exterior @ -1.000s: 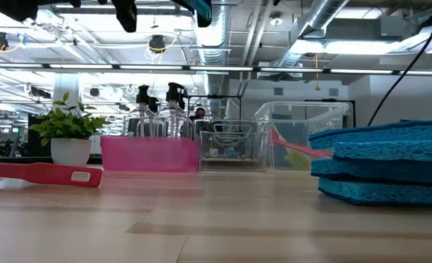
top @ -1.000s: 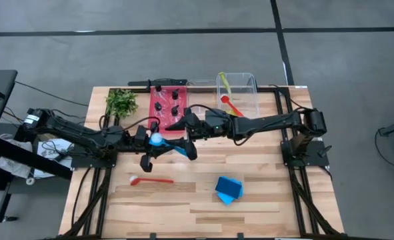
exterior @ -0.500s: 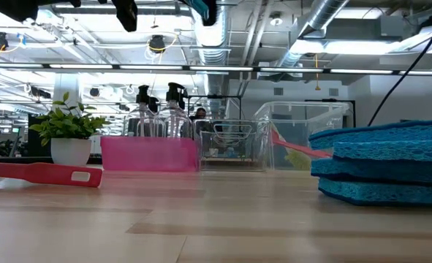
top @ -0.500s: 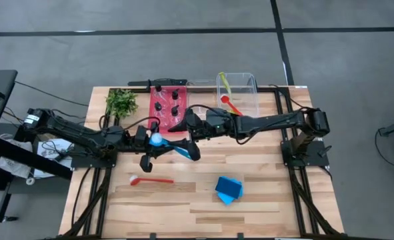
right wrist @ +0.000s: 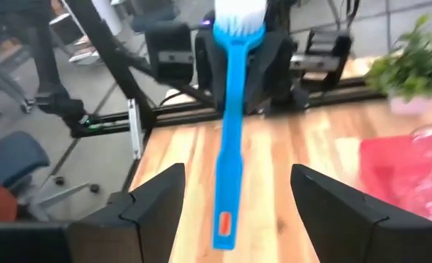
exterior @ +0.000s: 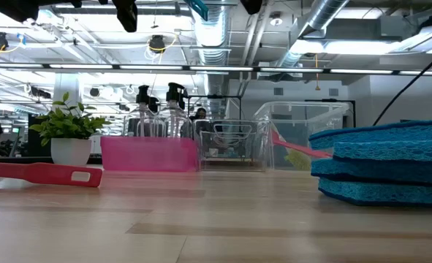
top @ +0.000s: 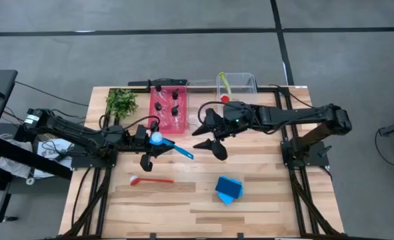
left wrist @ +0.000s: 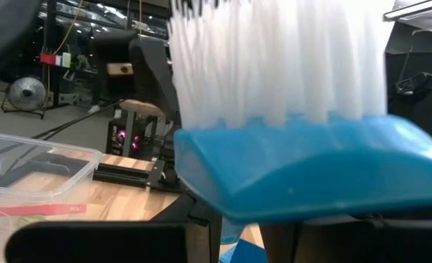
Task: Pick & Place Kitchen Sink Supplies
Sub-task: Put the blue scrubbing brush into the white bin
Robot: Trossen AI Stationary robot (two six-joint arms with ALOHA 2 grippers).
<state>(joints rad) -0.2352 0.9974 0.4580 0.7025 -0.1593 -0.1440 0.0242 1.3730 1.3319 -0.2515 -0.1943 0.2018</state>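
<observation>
A blue brush [top: 173, 147] with white bristles hangs in the air over the table's middle, shut in my left gripper [top: 151, 144]. Its handle [right wrist: 230, 146] points toward my right gripper [top: 211, 141]. That gripper is open, a short way to the right of the handle's free end, and touches nothing. A red brush [top: 150, 179] lies flat near the left front. Two blue sponges [top: 229, 189] are stacked near the front middle. Black-capped bottles [top: 169, 105] stand in the red bin. Yellow-green and red utensils [top: 227, 93] lean in the clear bin. My left gripper holds the blue brush by its head end [left wrist: 296, 164], coming level from the table's left. The head itself hides where the fingers meet it. The brush is lifted clear and lies about level, bristles [left wrist: 274, 58] up, handle reaching right and slightly toward the near edge.
The red bin [top: 158, 119] and clear bin [top: 247, 85] stand at the far edge, with a leafy plant [top: 121, 102] to their left. Bare wood lies between the red brush and the sponges. In the low view the sponges [exterior: 384, 168] are close on the right.
My right gripper has drawn back toward the table's right, away from the blue brush's handle, and now stands clear of it. The brush has stayed in my left gripper, almost unmoved.
</observation>
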